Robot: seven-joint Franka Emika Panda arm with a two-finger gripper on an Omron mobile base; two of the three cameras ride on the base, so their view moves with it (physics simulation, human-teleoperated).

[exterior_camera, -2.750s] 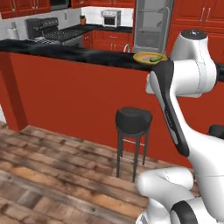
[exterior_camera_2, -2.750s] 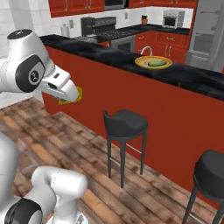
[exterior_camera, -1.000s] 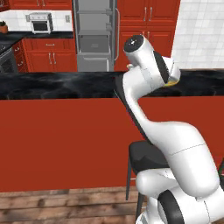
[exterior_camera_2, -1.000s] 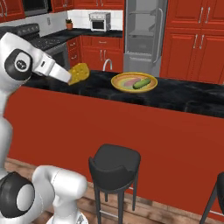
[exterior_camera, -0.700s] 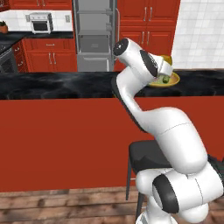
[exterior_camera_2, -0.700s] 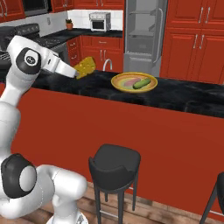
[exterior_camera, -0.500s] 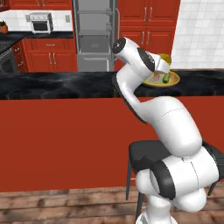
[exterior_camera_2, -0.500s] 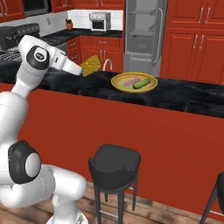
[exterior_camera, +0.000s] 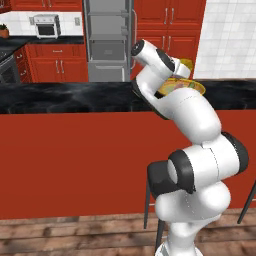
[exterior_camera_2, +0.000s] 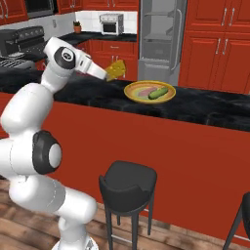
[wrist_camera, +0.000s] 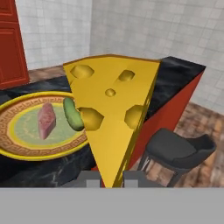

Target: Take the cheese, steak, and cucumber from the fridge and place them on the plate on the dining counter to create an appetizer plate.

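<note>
Right base view, left to right: arm reached over the worktop (exterior_camera_2: 205, 110); jaws (exterior_camera_2: 108, 74) were clamped on the cheese (exterior_camera_2: 116, 70), carried in the air above the black top, just short of the plate (exterior_camera_2: 168, 94). Plate sat on the worktop further right, already holding steak (exterior_camera_2: 144, 91) and cucumber (exterior_camera_2: 157, 93) side by side; fridge (exterior_camera_2: 159, 36) stood behind it. Hand view: cheese (wrist_camera: 111, 118) gripped at its narrow point, wide end outward; plate (wrist_camera: 13, 148) off to the left with steak (wrist_camera: 46, 120) and cucumber (wrist_camera: 72, 113) near its middle. Judgement: two of three items placed, cheese is the last. Risks from here: the wedge is held by its thin tip only, so it could pivot or slip during the final reach; free plate area appears mostly on the left side, so a drop may land on the cucumber or knock it off; releasing too early would put the cheese on the bare worktop; releasing from height could tip or roll the wedge over the rim.
</note>
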